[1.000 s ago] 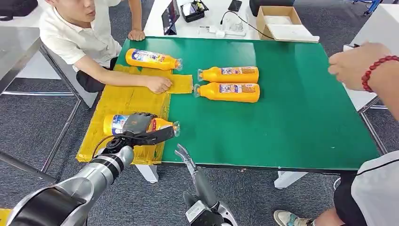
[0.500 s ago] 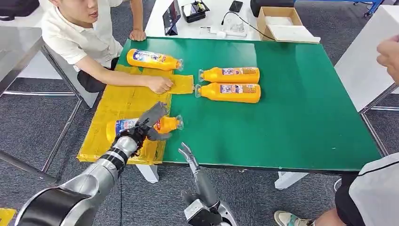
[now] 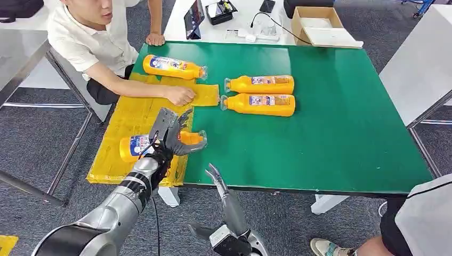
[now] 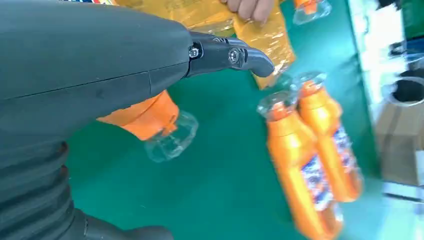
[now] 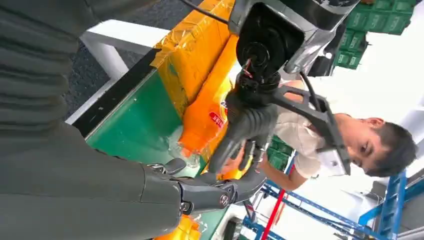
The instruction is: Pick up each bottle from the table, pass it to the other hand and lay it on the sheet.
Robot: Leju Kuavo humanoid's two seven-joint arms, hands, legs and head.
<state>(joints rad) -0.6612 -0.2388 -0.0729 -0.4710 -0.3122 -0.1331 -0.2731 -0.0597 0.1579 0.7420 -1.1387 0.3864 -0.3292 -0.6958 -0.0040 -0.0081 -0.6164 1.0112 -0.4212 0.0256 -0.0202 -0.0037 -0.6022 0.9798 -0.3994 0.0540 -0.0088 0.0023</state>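
Person: white shirt [image 3: 88, 40], seated at the bench's far left corner, one hand [image 3: 179, 95] pressing near the edge of the green top, the other hand [image 3: 155, 39] on the far edge.
Bench: green top [image 3: 330, 117].
White table behind: cardboard box [image 3: 315, 24], tablet [image 3: 193, 20], black tray [image 3: 219, 12], phone [image 3: 266, 6], cable [image 3: 277, 26].
Floor: grey carpet [image 3: 32, 138].
Near right: second person's white sleeve [image 3: 426, 213] and a shoe [image 3: 328, 247].

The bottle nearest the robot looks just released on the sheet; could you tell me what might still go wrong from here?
1. The near bottle lies with its cap past the yellow sheet edge; the left hand, open above it, could nudge or roll it off.
2. A person's hand presses the sheet close by, so the lifting arm might brush it.
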